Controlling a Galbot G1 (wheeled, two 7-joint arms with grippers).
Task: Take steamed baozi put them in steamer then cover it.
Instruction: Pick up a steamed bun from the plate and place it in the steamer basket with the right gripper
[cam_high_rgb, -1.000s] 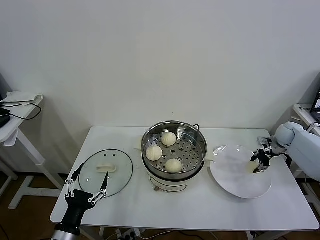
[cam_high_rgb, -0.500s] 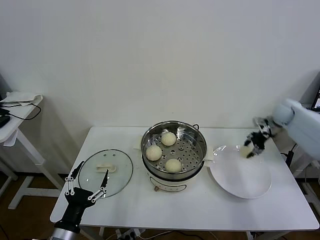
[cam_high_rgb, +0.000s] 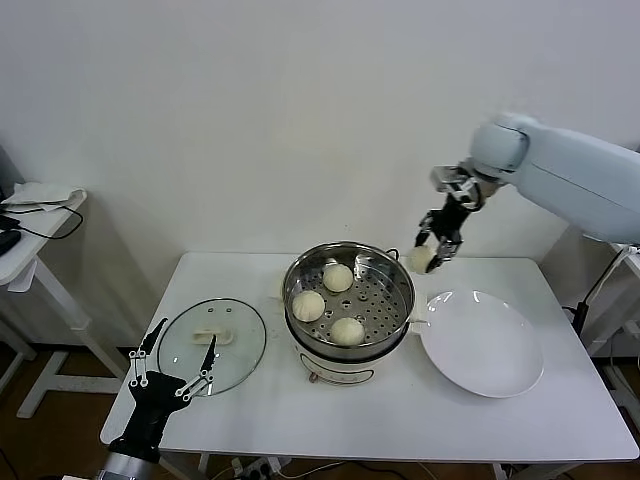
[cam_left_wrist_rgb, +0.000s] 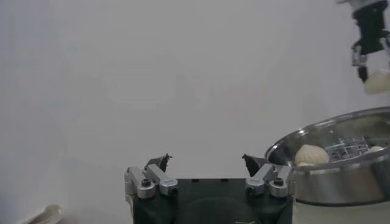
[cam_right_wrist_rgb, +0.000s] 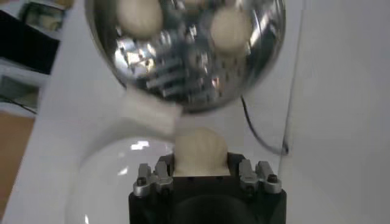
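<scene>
Light: bright, even, soft shadows.
Glare: your steamer (cam_right_wrist_rgb: 183, 49) rim shines.
Blur: your right wrist view smears.

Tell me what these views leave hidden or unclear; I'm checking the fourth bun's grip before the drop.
- Right end effector: in the right wrist view, the held baozi covers the fingertip contact; head view too small.
- Steamer: cut off by the frame edge in the left wrist view; only one bun clearly shows.
- Glass lid: absent from both wrist views.
- Left end effector: open, its arm leaves the head view's lower edge.
</scene>
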